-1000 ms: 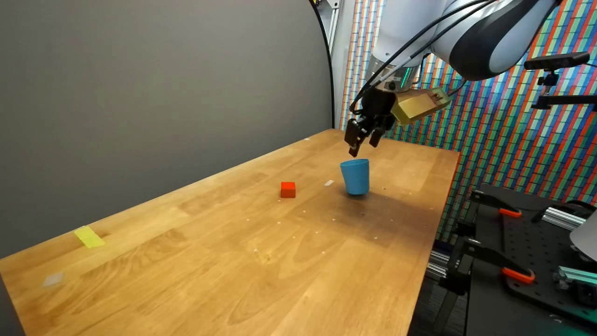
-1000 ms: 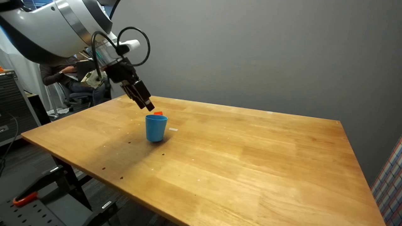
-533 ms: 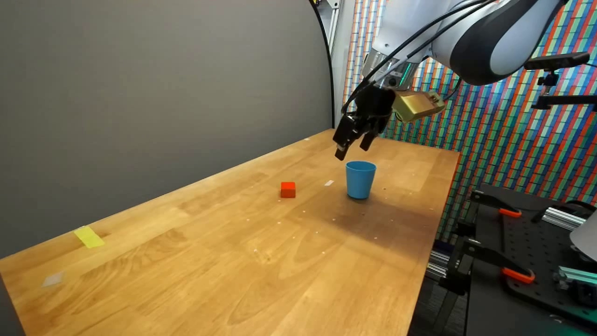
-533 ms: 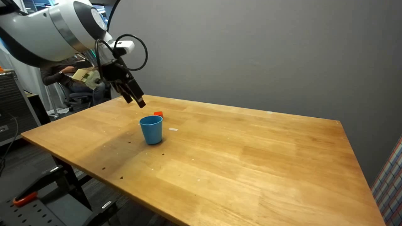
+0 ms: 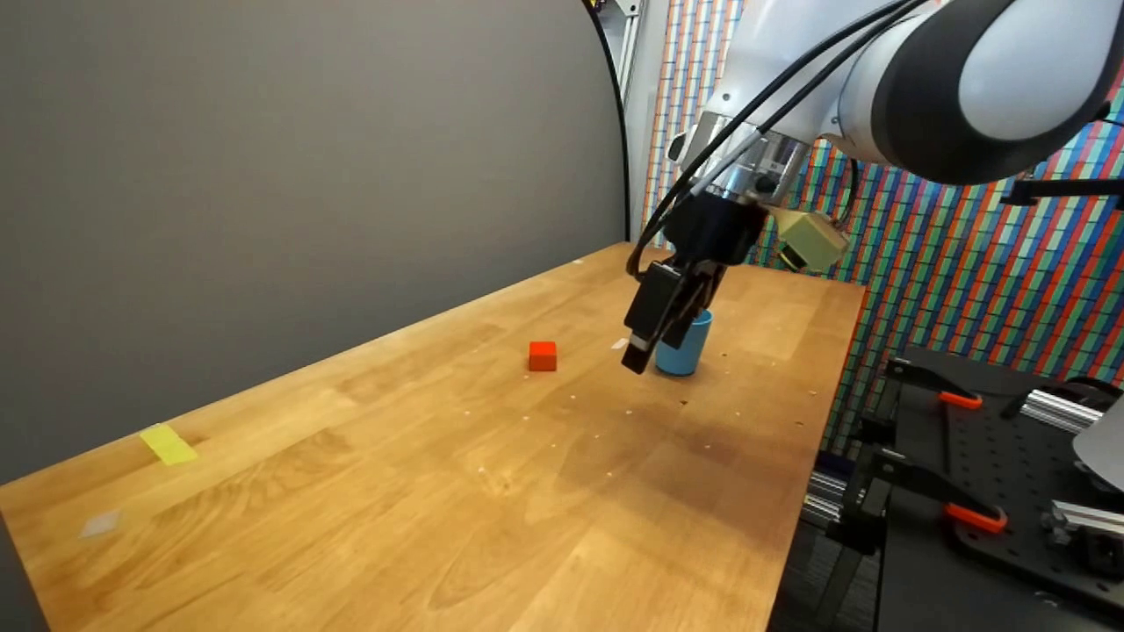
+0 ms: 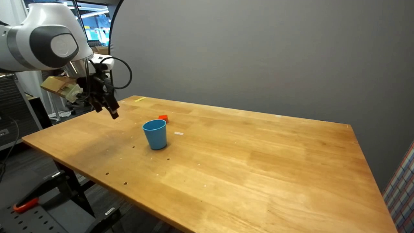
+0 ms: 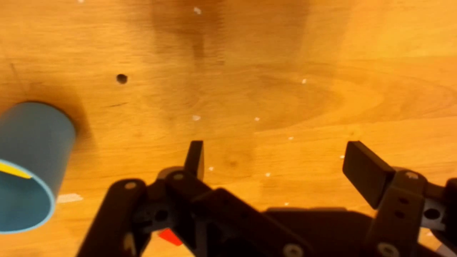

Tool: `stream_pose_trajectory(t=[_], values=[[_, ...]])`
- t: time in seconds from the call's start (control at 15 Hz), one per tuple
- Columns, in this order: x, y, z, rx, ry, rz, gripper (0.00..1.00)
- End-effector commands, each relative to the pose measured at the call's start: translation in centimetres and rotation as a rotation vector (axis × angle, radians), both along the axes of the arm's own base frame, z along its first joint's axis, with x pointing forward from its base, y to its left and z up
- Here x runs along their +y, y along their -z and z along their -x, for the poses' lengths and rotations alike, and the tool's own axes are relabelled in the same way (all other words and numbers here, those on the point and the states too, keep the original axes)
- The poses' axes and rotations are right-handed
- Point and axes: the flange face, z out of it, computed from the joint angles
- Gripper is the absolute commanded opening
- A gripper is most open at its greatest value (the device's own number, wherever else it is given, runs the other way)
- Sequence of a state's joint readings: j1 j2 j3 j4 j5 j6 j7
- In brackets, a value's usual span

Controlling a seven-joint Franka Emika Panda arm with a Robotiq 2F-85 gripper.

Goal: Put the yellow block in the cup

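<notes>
Yellow block: inside the cup; in the wrist view a bright-yellow strip of it shows just within the rim; the rest is hidden by the wall;
Cup: blue, tapered, standing upright on the desk;
Tool: its two fingers are spread wide, with wood grain showing through the gap; it hangs slanted above the desk, apart from the cup, which sits at the left of the wrist view;
Red block: on the desk near the cup in both exterior views, the two well apart from the tool;
Pale-yellow piece: flat and thin; in an exterior view it lies near the desk's edge by the grey screen, well apart from the cup;
White strip: flat on the desk beside the cup;
Arm: white with dark panels, bent above the desk.
</notes>
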State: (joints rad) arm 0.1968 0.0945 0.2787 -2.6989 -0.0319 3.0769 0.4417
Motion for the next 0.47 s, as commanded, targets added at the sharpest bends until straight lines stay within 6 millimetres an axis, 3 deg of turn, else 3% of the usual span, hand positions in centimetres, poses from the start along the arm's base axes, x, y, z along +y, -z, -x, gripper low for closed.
stream_pose_trajectory(t=[0.0,0.07,0.4], values=[[1.2,-2.9,-0.5,0.027,-0.053,-0.002,1.0],[1.3,-0.6,0.1,0.028,-0.028,-0.007,1.0],[1.3,-2.2,-0.4,0.033,-0.045,-0.003,1.0]])
